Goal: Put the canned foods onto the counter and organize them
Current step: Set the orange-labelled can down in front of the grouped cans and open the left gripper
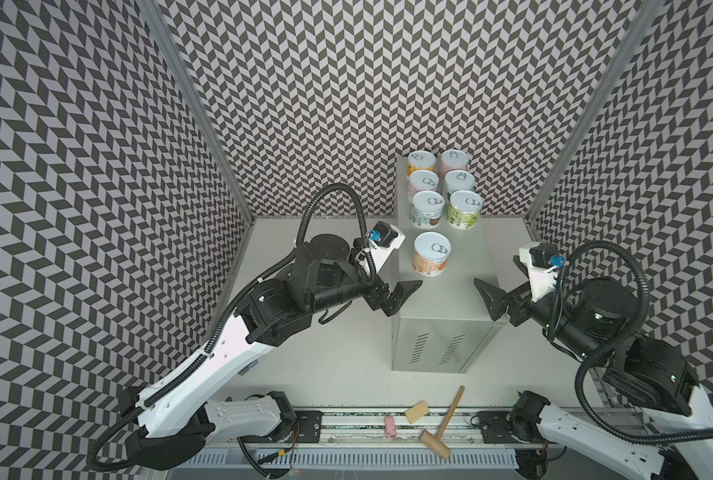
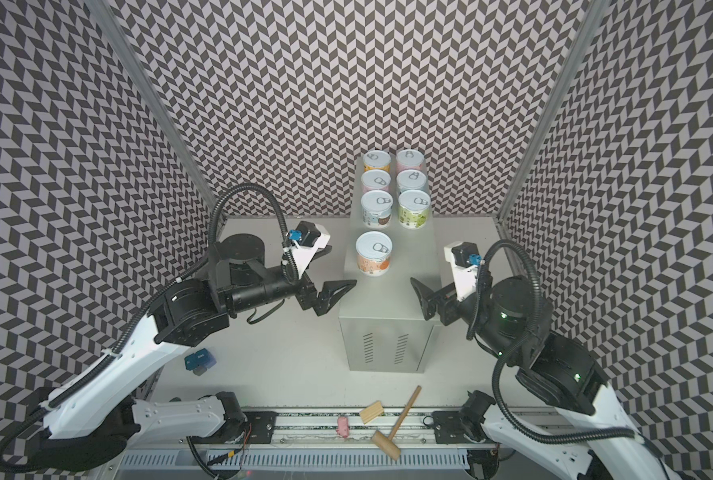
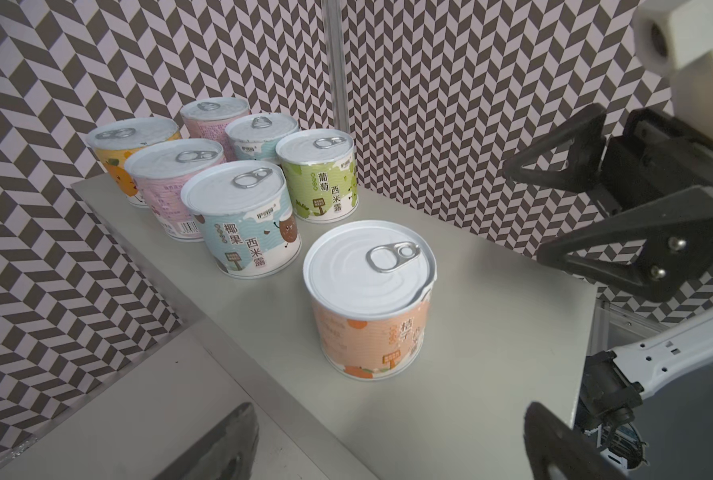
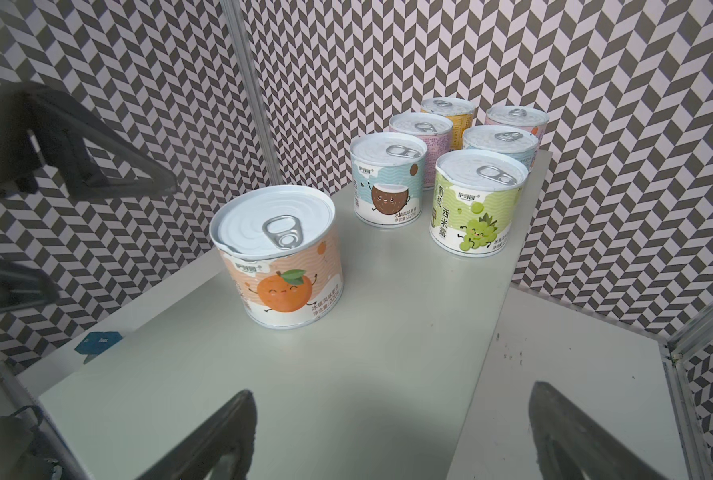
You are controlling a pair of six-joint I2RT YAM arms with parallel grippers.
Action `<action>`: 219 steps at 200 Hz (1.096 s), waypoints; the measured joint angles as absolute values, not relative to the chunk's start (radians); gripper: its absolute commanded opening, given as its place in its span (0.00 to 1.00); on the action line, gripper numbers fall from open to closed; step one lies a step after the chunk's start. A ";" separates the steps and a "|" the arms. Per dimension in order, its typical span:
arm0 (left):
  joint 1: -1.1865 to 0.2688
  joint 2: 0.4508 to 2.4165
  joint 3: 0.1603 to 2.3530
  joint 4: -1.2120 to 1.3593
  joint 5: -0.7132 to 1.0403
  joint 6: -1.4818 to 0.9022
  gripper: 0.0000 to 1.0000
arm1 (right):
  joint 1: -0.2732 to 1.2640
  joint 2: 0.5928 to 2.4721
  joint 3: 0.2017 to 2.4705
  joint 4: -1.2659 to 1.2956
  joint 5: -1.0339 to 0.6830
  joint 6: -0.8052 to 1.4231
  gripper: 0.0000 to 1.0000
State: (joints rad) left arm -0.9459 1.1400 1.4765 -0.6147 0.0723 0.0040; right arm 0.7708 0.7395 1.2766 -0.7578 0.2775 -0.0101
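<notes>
Left wrist view shows the short cylindrical orange-labelled metal can (image 3: 369,299) upright on the tall pale grey metal worktop (image 3: 492,332). It stands alone, in front of the six pastel cans (image 3: 242,216) paired in two rows. My left hand (image 1: 404,297) and right hand (image 1: 496,274) gape wide, both empty. The can looks rigid, fairly heavy and paper-slick, so I'd clamp its sidewall at mid-height.

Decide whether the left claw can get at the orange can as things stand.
Probably yes: the open left claw sits near the orange can, which stands apart from the other cans, nothing between.
</notes>
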 measured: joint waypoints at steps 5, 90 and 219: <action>-0.946 1.135 1.454 -0.597 0.072 0.002 1.00 | 0.771 0.742 1.274 -0.753 0.278 -0.010 0.99; -0.945 1.126 1.254 -0.329 0.057 -0.015 0.96 | 0.771 0.753 1.266 -0.723 0.281 -0.007 0.99; -0.928 1.217 1.192 -0.080 0.047 -0.020 0.83 | 0.771 0.738 1.242 -0.709 0.286 -0.006 0.99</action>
State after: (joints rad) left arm -0.9283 1.2171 1.1919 -0.0795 0.0467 -0.0204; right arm 0.7708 0.7383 1.2423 -0.7086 0.2855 -0.0063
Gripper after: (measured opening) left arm 0.841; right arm 0.993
